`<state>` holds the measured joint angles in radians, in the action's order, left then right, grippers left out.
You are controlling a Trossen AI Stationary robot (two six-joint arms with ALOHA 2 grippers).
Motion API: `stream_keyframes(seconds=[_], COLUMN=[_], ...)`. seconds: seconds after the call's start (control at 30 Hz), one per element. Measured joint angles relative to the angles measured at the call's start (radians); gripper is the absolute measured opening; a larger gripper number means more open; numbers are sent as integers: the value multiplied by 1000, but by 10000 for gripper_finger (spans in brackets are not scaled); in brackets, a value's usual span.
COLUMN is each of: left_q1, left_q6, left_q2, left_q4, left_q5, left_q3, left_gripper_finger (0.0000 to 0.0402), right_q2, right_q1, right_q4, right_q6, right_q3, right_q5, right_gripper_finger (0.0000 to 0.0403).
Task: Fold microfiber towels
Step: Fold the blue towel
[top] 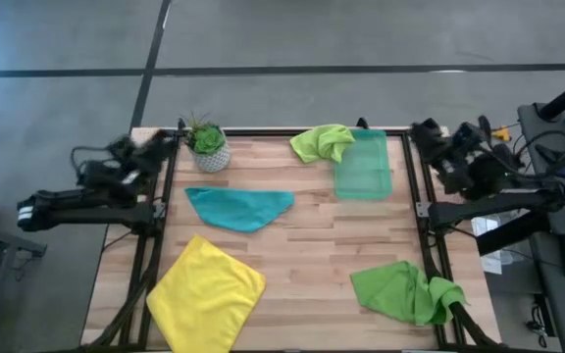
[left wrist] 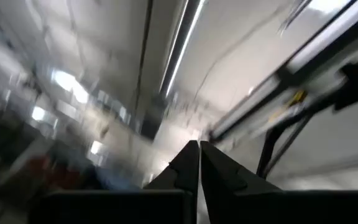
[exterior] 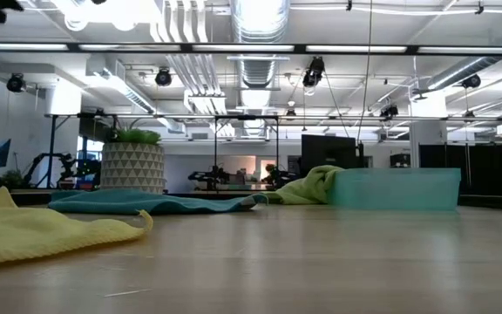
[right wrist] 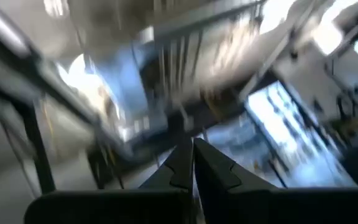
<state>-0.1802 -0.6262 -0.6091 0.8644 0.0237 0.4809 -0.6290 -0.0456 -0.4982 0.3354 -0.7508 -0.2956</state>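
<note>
Both arms are moving at the table edges — left gripper (left wrist: 199, 163) at nine o'clock, right gripper (right wrist: 192, 160) at three, each closed on nothing; nothing is folded yet. The teal towel (top: 239, 207) lies centre, yellow towel (top: 206, 291) at seven, lime towels at twelve (top: 323, 142) and five (top: 406, 291); only the low view shows them side-on.

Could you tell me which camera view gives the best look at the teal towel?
The high view: the whole teal towel lies spread on the table, below the potted plant. The low view shows only its flat edge beside the plant pot. Neither wrist view shows it.
</note>
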Motion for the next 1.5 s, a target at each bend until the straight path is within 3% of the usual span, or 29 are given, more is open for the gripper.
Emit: stream_keyframes(seconds=[0.13,0.27,0.43,0.57,0.8,1.0,1.23,1.4,1.5], left_q1=[14,77,206,339,513,547,547,547,547], left_q6=[-12,56,81,38,-123,-152,-144,-101,-85], left_q2=[-56,-144,-207,-243,-295,-344,-370,-345,-315], left_q4=[-424,-792,-1124,-1292,-1430,-1423,-1418,-1418,-1420], left_q5=[-61,-64,46,177,292,309,315,340,373], left_q3=[202,382,525,546,505,470,468,468,471], left_gripper_finger=[0,0,0,0,0,0,0,0,0], right_q2=[-45,-106,-187,-255,-344,-353,-381,-492,-581], right_q1=[-11,-67,-150,-246,-443,-457,-315,-125,-34], right_q4=[328,652,1075,1252,1267,1074,799,639,633], right_q6=[0,-35,-31,67,217,267,169,123,65], right_q3=[-130,-271,-429,-468,-358,-245,-147,-112,-113], right_q5=[102,118,85,114,152,141,141,307,385], right_gripper_finger=[9,9,9,9,9,9,9,9,15])
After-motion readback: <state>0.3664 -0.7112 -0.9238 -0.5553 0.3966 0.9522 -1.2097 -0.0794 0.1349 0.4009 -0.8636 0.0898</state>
